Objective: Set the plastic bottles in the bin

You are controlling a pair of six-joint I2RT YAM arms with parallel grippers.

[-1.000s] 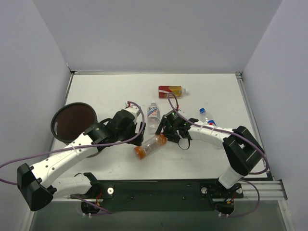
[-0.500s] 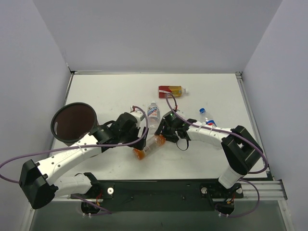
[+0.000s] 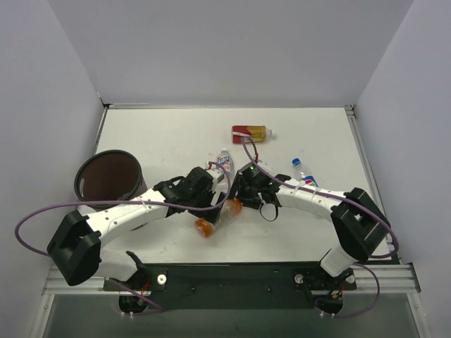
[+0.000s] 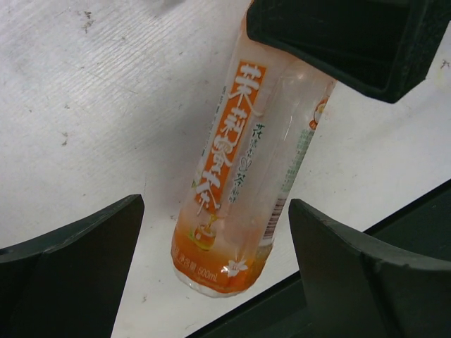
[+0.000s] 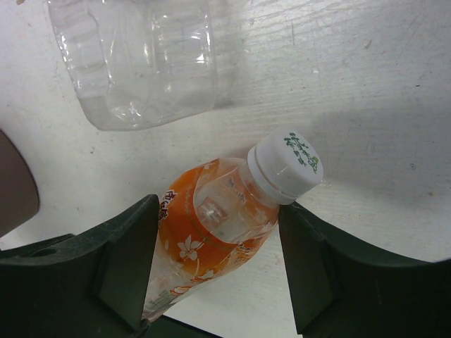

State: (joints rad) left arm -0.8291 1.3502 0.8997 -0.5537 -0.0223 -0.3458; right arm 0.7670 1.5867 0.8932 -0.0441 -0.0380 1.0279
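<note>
The orange bottle (image 3: 213, 220) lies on the table, cap toward my right gripper. My right gripper (image 3: 237, 200) is shut on its neck and shoulder; both fingers touch it in the right wrist view (image 5: 218, 239), just below the white cap (image 5: 285, 167). My left gripper (image 3: 211, 210) is open and straddles the bottle's base end (image 4: 218, 232) without touching it. The clear white-labelled bottle (image 3: 224, 163) lies just behind. The red-and-yellow-labelled bottle (image 3: 250, 132) lies farther back. The blue-capped Pepsi bottle (image 3: 303, 173) is partly hidden by the right arm. The bin (image 3: 107, 177) stands at the left.
White walls close the table at the back and both sides. The clear bottle's base (image 5: 141, 63) lies close ahead of the right fingers. A purple cable (image 3: 250, 151) loops over the right wrist. The black mounting rail (image 3: 232, 278) runs along the near edge.
My left arm has come down, bringing its open jaws around the orange bottle's base. The bottle has turned slightly. My right gripper has stayed at the bottle's neck.
</note>
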